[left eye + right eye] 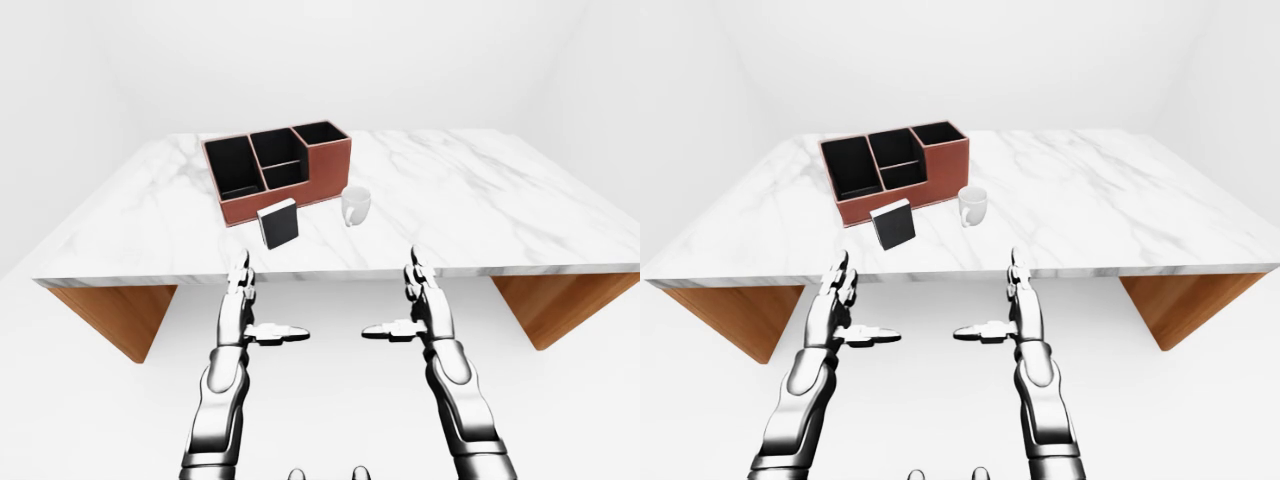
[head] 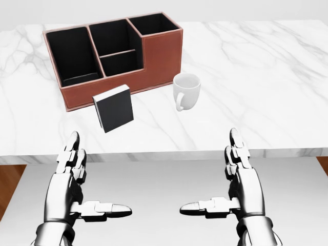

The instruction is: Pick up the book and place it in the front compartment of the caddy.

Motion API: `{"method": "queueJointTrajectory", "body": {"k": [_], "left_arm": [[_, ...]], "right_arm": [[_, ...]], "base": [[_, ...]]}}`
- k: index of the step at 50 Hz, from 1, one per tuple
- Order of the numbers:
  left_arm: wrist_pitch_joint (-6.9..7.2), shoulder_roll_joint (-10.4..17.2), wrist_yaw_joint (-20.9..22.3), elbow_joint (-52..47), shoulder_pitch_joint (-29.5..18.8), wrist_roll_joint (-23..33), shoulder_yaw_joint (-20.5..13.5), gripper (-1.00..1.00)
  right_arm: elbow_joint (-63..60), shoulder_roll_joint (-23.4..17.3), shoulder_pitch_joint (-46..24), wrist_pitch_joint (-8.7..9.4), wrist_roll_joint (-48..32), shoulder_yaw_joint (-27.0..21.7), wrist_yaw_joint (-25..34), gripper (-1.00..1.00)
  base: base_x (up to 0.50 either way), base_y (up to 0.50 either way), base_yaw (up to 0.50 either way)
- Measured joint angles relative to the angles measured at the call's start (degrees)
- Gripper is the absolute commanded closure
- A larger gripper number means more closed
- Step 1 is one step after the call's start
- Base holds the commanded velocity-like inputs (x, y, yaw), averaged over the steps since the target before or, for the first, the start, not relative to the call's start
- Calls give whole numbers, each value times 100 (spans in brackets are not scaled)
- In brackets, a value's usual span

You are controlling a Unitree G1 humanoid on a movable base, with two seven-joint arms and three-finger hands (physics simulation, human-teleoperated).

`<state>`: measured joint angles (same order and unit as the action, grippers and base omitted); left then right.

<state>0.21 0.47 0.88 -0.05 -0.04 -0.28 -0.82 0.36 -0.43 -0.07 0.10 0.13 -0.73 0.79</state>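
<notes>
Nothing done yet: my left hand [image 2: 77, 189] and right hand [image 2: 230, 189] hang spread and empty off the tabletop's [image 2: 266, 92] near edge. The book [image 2: 114, 108] stands, seemingly tilted, beside the caddy [image 2: 154, 59], unplaced.

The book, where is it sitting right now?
In the head view the book stands upright on the marble table, left of centre, just below the caddy and left of the white mug, untouched by either hand.

Bright, even, sharp (faint shadows)
</notes>
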Motion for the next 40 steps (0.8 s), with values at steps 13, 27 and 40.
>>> {"method": "queueJointTrajectory", "body": {"k": [13,27,40], "left_arm": [[235,69,122,-256,13,-37,-127,-100],[479,129,206,-838,19,-99,-265,-100],[479,171,257,-1256,-8,-150,-385,-100]], "right_arm": [[-225,-39,49,162,-29,-60,84,-100],[-630,-46,114,443,-50,-80,103,-100],[-1154,-55,163,490,-31,-120,123,-100]], "base": [[0,0,0],[0,0,0],[0,0,0]]}}
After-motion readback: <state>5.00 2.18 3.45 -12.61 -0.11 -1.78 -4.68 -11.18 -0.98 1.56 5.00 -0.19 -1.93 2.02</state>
